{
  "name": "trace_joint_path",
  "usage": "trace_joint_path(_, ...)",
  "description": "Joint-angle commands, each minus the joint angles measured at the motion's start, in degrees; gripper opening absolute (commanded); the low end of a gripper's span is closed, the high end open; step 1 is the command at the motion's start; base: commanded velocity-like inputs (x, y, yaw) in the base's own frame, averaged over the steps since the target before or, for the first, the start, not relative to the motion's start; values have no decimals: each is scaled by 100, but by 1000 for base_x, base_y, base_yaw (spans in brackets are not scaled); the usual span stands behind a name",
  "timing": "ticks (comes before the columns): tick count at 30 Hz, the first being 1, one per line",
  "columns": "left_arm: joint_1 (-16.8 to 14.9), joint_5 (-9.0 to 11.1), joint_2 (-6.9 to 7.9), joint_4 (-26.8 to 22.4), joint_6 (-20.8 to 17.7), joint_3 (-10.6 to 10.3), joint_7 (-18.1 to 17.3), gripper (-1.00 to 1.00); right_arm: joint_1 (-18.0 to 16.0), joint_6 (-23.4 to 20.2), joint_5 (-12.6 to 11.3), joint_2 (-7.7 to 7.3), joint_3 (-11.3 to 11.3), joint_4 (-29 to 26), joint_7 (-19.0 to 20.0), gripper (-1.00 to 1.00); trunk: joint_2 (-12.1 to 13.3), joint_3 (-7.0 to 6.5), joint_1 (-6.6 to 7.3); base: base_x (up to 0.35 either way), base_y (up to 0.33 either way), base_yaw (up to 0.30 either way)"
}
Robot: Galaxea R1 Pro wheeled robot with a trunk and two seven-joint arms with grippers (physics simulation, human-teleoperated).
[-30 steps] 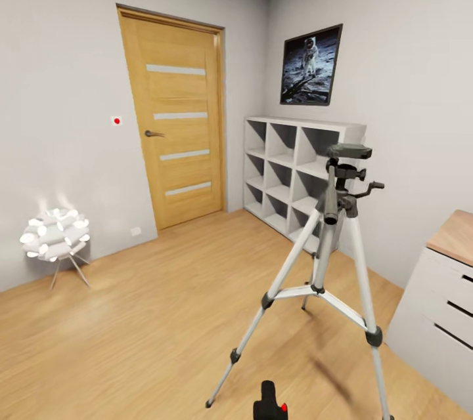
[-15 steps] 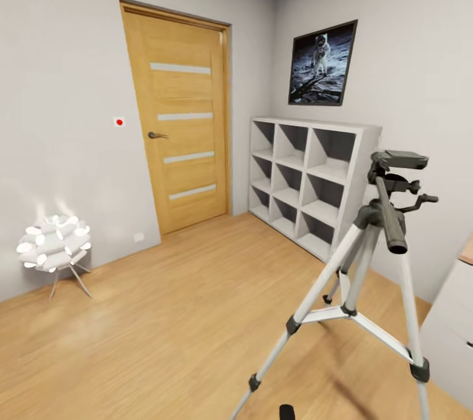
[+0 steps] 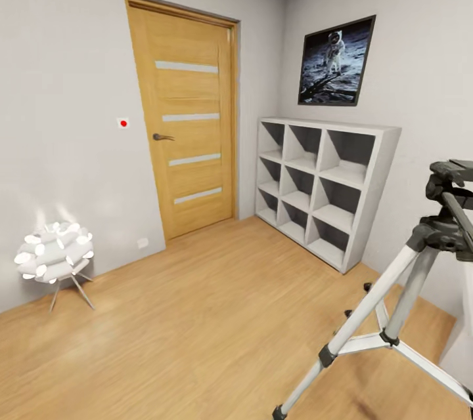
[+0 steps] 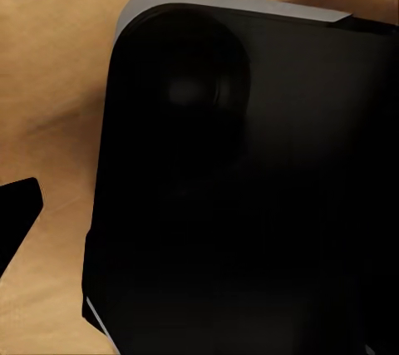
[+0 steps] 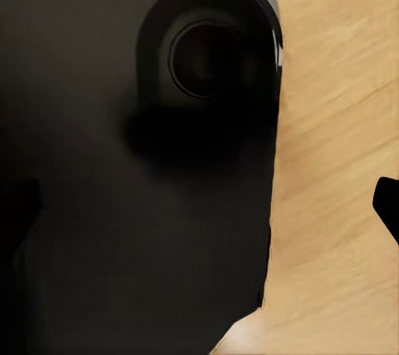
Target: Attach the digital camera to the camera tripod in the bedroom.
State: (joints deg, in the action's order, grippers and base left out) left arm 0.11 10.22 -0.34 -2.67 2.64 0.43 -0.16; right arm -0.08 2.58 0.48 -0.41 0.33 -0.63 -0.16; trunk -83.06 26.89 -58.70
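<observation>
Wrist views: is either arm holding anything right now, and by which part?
Cannot tell. Both wrist views look onto a large black rounded body over the wood floor; no jaws are seen gripping anything.

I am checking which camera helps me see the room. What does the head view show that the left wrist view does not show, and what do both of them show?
The head view gives the tripod at the right edge, a wooden door, a white cube shelf, a framed astronaut picture and a small glowing white lamp by the wall. The left wrist view gives a large black panel with rounded corners, close to the lens, and a dark tip at the picture's edge. Both views share the light wood floor.
</observation>
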Motion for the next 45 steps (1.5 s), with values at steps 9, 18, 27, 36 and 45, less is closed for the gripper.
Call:
trace_joint_path(9, 2, 41, -1, -5, 9, 1, -2, 100, -1, 15, 5, 20, 1, 1, -2, 100, -2, 4, -3, 244, 216, -102)
trace_joint_path(18, 4, 37, -1, -5, 9, 1, -2, 100, -1, 14, 5, 23, 2, 0, -2, 100, -2, 4, -3, 198, 212, -234)
trace_joint_path(27, 4, 35, -1, -5, 9, 1, -2, 100, -1, 14, 5, 24, 2, 2, -2, 100, -2, 4, -3, 86, 139, -246)
trace_joint_path(36, 4, 33, -1, -5, 9, 1, -2, 100, -1, 14, 5, 17, 2, 2, -2, 100, -2, 4, -3, 13, 24, -247)
trace_joint_path(45, 3, 37, 5, -5, 9, 1, -2, 100, -1, 14, 5, 15, 2, 2, -2, 100, -2, 4, -3, 1, 2, -247)
